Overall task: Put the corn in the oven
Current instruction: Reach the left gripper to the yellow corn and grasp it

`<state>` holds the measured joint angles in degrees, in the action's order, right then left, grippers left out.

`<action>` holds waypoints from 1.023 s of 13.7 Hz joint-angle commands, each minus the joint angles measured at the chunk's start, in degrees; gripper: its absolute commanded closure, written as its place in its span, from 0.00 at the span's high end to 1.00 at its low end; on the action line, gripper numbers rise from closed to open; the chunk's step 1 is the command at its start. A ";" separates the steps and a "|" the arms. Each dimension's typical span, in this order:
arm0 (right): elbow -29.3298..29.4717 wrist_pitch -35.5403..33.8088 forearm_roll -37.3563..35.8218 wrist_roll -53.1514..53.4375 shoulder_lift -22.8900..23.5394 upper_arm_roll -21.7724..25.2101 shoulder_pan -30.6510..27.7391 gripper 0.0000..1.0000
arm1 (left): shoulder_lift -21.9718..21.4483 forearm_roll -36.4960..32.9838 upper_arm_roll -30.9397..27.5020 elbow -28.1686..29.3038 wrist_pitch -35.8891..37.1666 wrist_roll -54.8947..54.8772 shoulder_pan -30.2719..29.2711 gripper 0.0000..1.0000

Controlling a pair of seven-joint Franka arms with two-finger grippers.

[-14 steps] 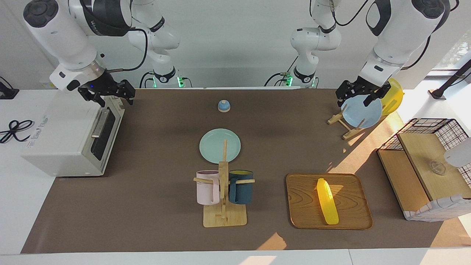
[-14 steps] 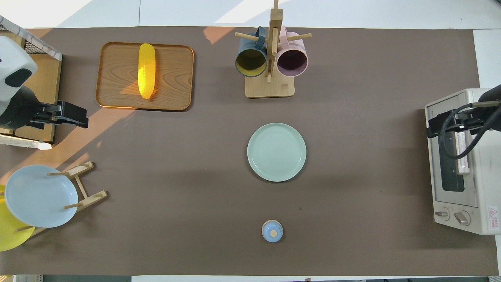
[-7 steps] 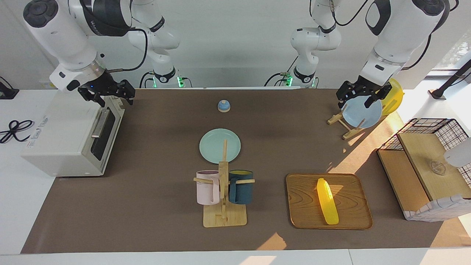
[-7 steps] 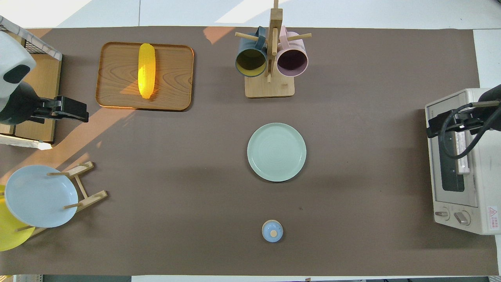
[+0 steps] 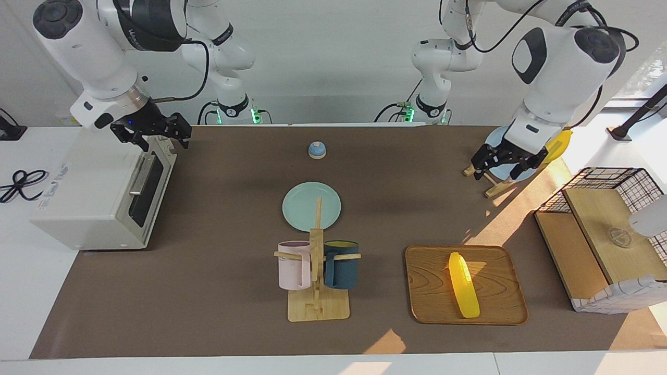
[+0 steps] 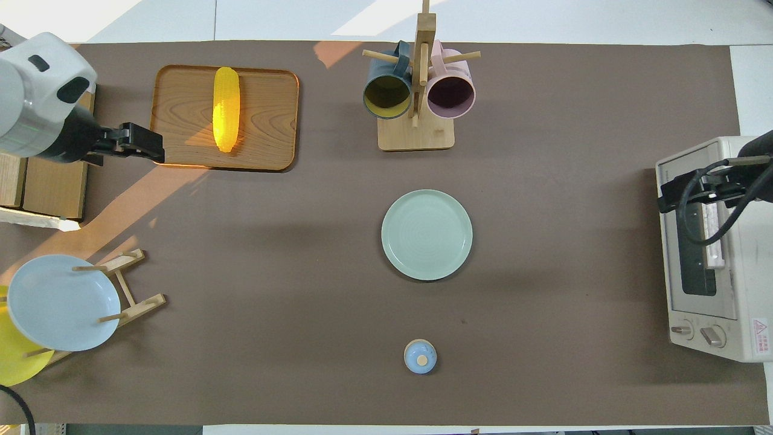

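The corn (image 5: 463, 285) is a bright yellow cob lying on a wooden tray (image 5: 500, 307) toward the left arm's end of the table. It also shows in the overhead view (image 6: 226, 109), on the tray (image 6: 272, 121). My left gripper (image 5: 503, 162) is open and empty. It hangs in the air over the mat by the tray's edge (image 6: 136, 140), apart from the corn. The white oven (image 5: 94, 203) stands at the right arm's end with its dark glass door shut. My right gripper (image 5: 152, 133) is open and empty, and waits over the oven's top (image 6: 676, 193).
A wooden mug rack (image 5: 316, 291) holds a pink and a dark blue mug. A green plate (image 5: 311, 206) and a small blue bell (image 5: 317, 150) lie mid-table. A dish rack holds a blue plate (image 6: 60, 302) and a yellow one. A wire-sided wooden shelf (image 5: 599, 239) stands beside the tray.
My left gripper has moved toward the tray, lower and closer to the corn. The right arm has not moved.
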<state>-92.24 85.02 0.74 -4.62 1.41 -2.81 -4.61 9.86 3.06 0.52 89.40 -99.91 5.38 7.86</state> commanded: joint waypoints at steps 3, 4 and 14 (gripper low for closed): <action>-1.36 0.58 0.32 0.49 -1.14 -0.09 -0.13 1.00 | 14.64 0.54 -0.34 -10.65 -5.44 0.07 0.49 1.00; -1.36 0.24 0.23 0.41 -1.14 -0.09 -0.22 1.00 | 17.36 0.37 -0.43 -10.82 -8.42 -0.37 0.49 1.00; -9.77 7.41 -0.12 0.23 -5.61 -0.09 -3.20 0.00 | 37.42 -1.66 -0.43 -22.34 -24.00 -6.00 2.33 1.00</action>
<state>-94.60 87.02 0.72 -4.62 -0.57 -2.44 -5.79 44.42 2.52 0.75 69.59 -121.60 0.15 9.17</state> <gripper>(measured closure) 0.405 0.000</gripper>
